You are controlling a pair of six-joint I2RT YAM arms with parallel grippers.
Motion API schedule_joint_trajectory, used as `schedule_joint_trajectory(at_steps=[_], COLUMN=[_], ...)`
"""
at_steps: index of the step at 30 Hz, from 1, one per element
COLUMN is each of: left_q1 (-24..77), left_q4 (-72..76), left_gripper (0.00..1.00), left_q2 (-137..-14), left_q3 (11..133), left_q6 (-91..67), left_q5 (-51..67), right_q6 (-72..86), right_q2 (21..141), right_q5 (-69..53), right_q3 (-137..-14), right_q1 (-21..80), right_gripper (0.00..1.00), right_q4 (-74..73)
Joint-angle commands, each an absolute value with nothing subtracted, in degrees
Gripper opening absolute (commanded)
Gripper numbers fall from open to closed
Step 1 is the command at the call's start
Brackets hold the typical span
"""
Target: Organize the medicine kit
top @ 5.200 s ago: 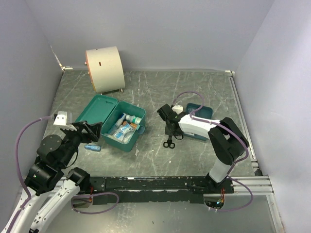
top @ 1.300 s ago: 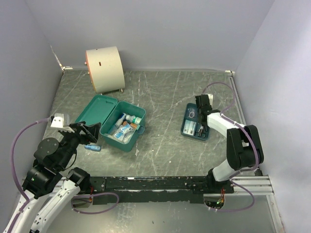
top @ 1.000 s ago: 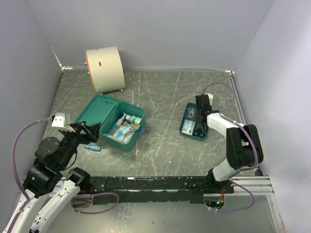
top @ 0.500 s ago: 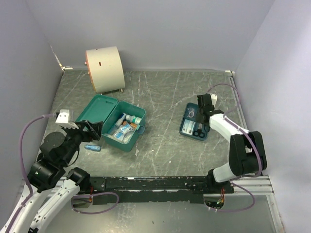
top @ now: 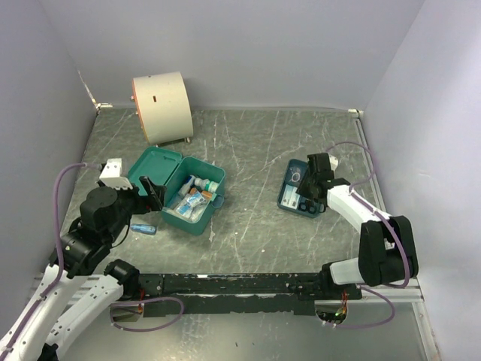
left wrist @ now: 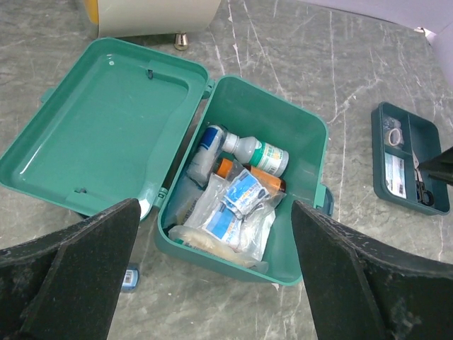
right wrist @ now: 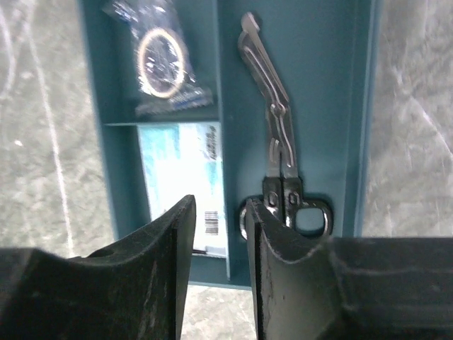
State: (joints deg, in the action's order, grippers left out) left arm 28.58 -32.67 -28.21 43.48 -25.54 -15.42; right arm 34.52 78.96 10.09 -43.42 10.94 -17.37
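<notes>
Metal scissors with dark handles (right wrist: 277,134) now lie inside the shallow blue-teal divided plastic tray (right wrist: 367,106), well right of the open teal-green plastic medicine kit (left wrist: 279,117) (lid flopped back). Right gripper (right wrist: 219,212) hovers over that tray, jaws slightly apart and empty. Left gripper (top: 150,193) has swung in beside the kit's lid, spread wide, holding nothing.

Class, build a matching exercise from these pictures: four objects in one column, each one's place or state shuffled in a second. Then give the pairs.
Column one
1 medicine kit
2 scissors
3 cream drum
4 small blue tube

Column two
A in the divided tray
B lid open
C far left corner of the table
D on the table beside the kit

Pairs: 1-B, 2-A, 3-C, 4-D
</notes>
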Motion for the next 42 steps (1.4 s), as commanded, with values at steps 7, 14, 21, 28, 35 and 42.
schedule_joint_trajectory(at_steps=[7,14,21,28,35,42], left_q1=[28.2,28.2,28.2,28.2,28.2,28.1], left_q4=[-32.5,-32.0,-33.1,-33.7,-33.0,-35.3], left_gripper=[1.0,1.0,1.0,0.97,0.99,0.95], left_q2=[-27.3,-28.1,-29.3,-31.5,-36.2,-49.6], left_q3=[43.2,43.4,45.4,45.0,45.9,51.4], left_q6=[-27.9,-28.6,-29.5,-31.5,-28.4,-21.1], left_q5=[-18.4,-17.9,-18.9,-18.7,-15.2,-13.8], right_q6=[32.3,29.8,28.3,27.9,27.4,26.8], right_q2=[85.4,90.9,92.5,93.7,88.4,83.6], right_q5=[13.6,14.5,14.8,15.5,16.6,16.0], right_q3=[-45.7,-49.7,-49.7,-49.6,-48.0,-45.9], right_q1=[10.9,10.9,10.9,10.9,10.9,10.9], right_gripper=[0.21,0.16,0.15,0.0,0.0,0.0], right_q4=[-16.3,-16.2,-14.9,-14.3,-16.0,-17.2])
